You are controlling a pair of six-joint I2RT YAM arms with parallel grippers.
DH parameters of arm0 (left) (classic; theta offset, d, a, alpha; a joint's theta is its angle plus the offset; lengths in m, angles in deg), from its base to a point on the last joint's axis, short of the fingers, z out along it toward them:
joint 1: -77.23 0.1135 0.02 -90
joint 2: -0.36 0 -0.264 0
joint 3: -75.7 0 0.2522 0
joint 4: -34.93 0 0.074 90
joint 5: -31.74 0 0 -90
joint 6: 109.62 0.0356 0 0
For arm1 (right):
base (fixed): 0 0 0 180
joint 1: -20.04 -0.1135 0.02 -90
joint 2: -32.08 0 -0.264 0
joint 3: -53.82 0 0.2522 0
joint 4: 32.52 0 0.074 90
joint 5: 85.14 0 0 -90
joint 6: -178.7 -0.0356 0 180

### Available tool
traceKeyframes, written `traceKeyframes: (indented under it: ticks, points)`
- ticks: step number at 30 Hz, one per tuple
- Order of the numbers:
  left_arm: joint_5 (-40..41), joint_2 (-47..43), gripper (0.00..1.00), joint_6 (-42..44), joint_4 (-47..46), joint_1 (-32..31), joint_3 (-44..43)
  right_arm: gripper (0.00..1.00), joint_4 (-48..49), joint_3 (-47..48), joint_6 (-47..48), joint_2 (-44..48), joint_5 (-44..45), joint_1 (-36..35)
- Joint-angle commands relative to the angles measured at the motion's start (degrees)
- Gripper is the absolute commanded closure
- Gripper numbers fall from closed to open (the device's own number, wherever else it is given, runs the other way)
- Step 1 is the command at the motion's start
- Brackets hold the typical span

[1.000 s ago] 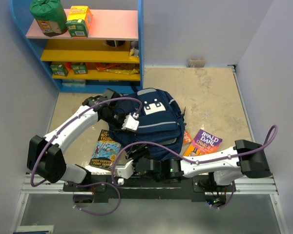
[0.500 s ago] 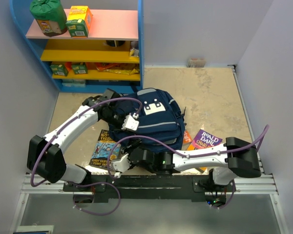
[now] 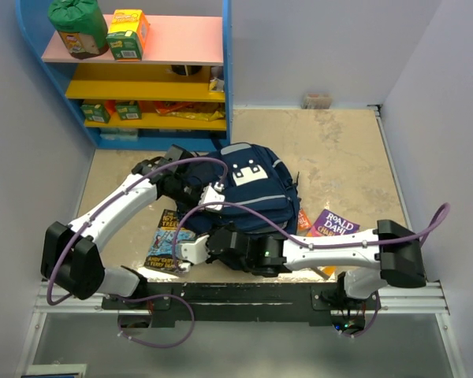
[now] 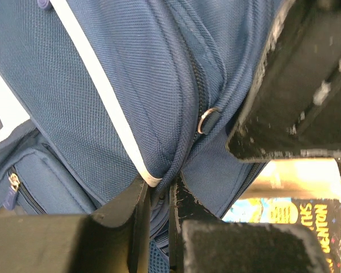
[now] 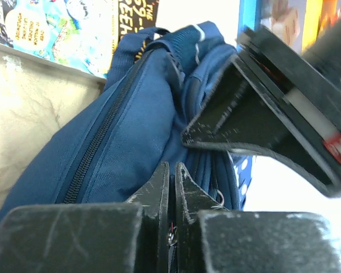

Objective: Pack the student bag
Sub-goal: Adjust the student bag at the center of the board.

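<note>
The student bag lies in the middle of the desk. It looks soft and floppy, so it will sag. The left claw pinches its cloth, almost fully closed; the right claw is shut and empty. Holding near the zipper seems best.

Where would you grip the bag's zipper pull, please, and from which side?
Pinch the zipper pull by its dark tab, past the metal ring, coming from the right of the left wrist view: the tab points that way, clear of the fold in the bag.
</note>
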Motion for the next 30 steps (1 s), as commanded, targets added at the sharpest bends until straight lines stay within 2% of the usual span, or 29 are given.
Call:
traceKeyframes:
  ticks: [1,7,12,17,22,30]
  points:
    - [-4.43,-1.81,1.00,-4.53,-3.31,-0.02,1.39,1.00,-3.39,1.46,-7.25,7.49,3.18,0.37]
    - [0.13,-1.46,1.00,-4.89,-5.68,-0.02,2.45,1.00,-5.68,-0.39,-14.10,11.37,2.29,0.28]
    - [1.80,-1.02,1.00,-10.59,-10.86,-0.02,2.53,1.00,-4.89,-2.84,-21.29,14.10,0.19,-0.06]
    - [1.72,-1.19,1.00,-14.72,-15.08,0.06,1.83,1.00,0.11,-8.20,-30.08,19.80,4.21,-1.74]
    - [2.33,-0.14,1.00,-15.61,-15.18,0.06,-0.19,1.00,3.45,-13.65,-37.74,24.55,9.05,-3.32]
    - [1.98,-0.84,1.00,-16.40,-16.15,0.15,0.68,1.00,1.62,-17.08,-51.98,26.84,17.32,-5.34]
